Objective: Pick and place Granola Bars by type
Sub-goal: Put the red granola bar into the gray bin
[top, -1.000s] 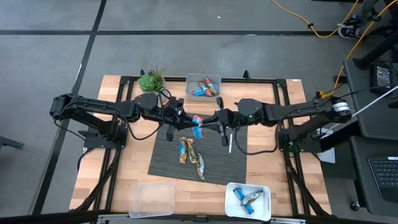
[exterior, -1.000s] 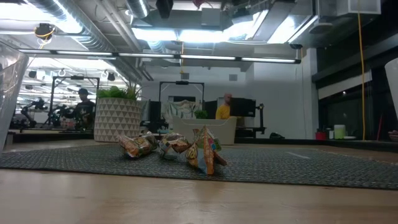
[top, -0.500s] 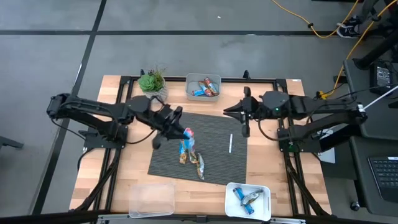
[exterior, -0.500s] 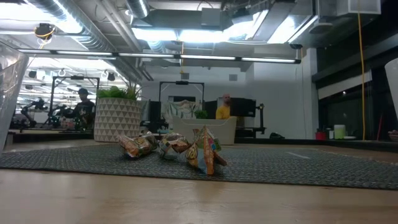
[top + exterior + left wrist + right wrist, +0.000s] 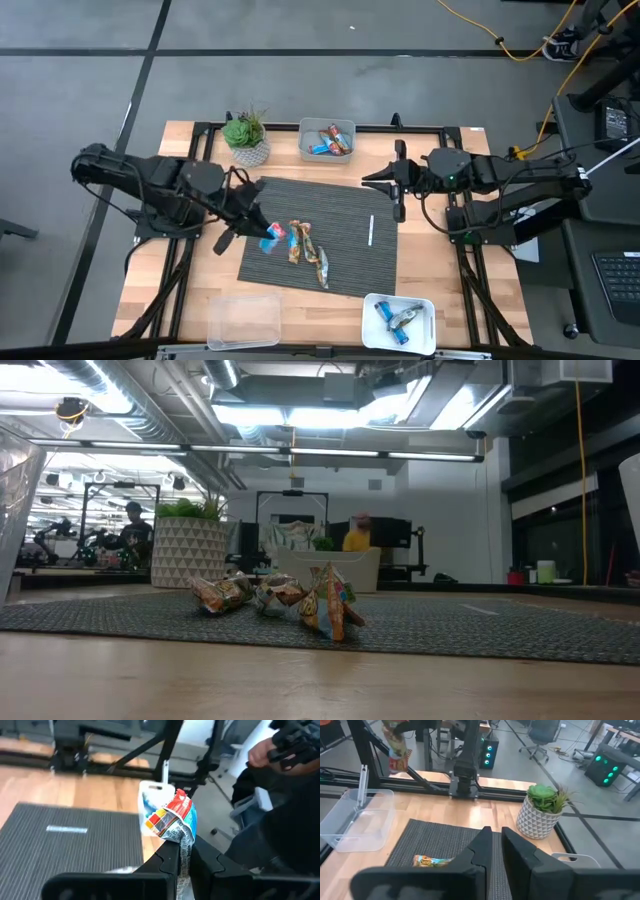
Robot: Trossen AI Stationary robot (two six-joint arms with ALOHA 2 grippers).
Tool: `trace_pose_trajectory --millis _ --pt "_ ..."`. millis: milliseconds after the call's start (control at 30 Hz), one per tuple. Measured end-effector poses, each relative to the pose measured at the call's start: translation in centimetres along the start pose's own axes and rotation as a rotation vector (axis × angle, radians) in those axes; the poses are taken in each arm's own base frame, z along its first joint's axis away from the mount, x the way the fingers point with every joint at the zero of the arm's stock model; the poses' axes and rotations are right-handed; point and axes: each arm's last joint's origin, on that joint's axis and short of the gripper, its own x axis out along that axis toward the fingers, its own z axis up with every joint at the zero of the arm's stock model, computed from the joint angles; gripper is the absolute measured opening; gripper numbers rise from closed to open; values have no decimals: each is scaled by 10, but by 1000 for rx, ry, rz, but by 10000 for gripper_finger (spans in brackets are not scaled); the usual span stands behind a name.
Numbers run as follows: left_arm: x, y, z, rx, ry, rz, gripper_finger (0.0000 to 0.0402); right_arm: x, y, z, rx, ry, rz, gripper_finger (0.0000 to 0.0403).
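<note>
Over the grey ribbed mat's left edge, your left gripper (image 5: 262, 233) pinches a shiny blue-and-red granola bar (image 5: 271, 237) between its fingers. Right gripper (image 5: 398, 186) waits, fingers slightly open. Sorted: two trays part-filled. Outstanding: brownish-gold bars (image 5: 306, 250) on mat.

You have a dark ribbed mat (image 5: 340, 215) at the centre of the wooden table (image 5: 160, 290), with a thin white stick (image 5: 371, 230) lying on it. A potted plant (image 5: 245, 135) stands at the far edge, and people sit at desks in the room behind.
</note>
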Motion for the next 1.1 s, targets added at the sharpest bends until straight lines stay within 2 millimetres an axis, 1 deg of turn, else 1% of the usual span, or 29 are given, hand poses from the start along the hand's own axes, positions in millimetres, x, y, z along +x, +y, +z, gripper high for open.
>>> trace_pose_trajectory --millis 100,200,567,867,1100 --pt "-2 -7 1 -39 11 2 17 0 0 0 -10 0 0 46" --pt "-2 -18 1 -74 0 -45 17 0 0 0 -22 1 -1 46" --pt "19 -56 -21 -229 119 -95 17 0 0 0 -61 2 -3 46" --pt "37 -74 -42 -375 224 -26 17 0 0 0 -77 2 -2 46" --pt "59 -84 -66 -452 341 80 17 0 0 0 -81 3 -2 46"
